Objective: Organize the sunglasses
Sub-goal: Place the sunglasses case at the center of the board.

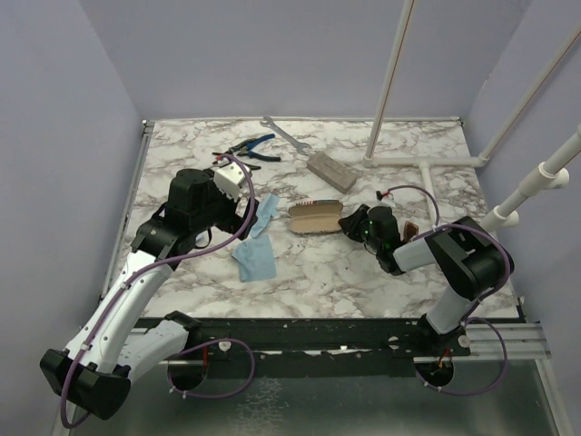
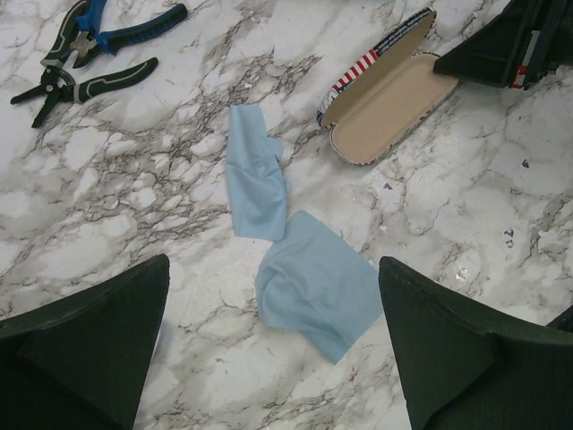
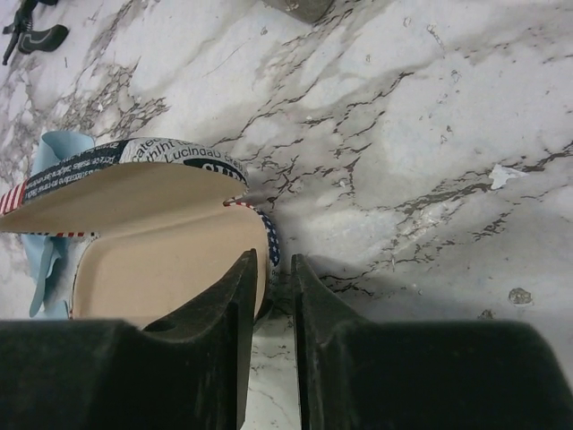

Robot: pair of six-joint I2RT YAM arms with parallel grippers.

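Sunglasses [image 1: 412, 230]: on the table, partly hidden beside the right arm's wrist, right of the open case [image 1: 313, 218]. Right gripper [image 3: 273, 262]: jaws narrowly parted at the case's right rim; grip cannot be told. Left gripper [image 2: 273, 269]: jaws released wide above the cloth [image 2: 313, 287].

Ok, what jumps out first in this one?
An open glasses case lies empty mid-table, tan lining up, with the right gripper at its end, jaws narrowly apart. Just left of it lies a crumpled light blue cloth, the left gripper wide open above it.
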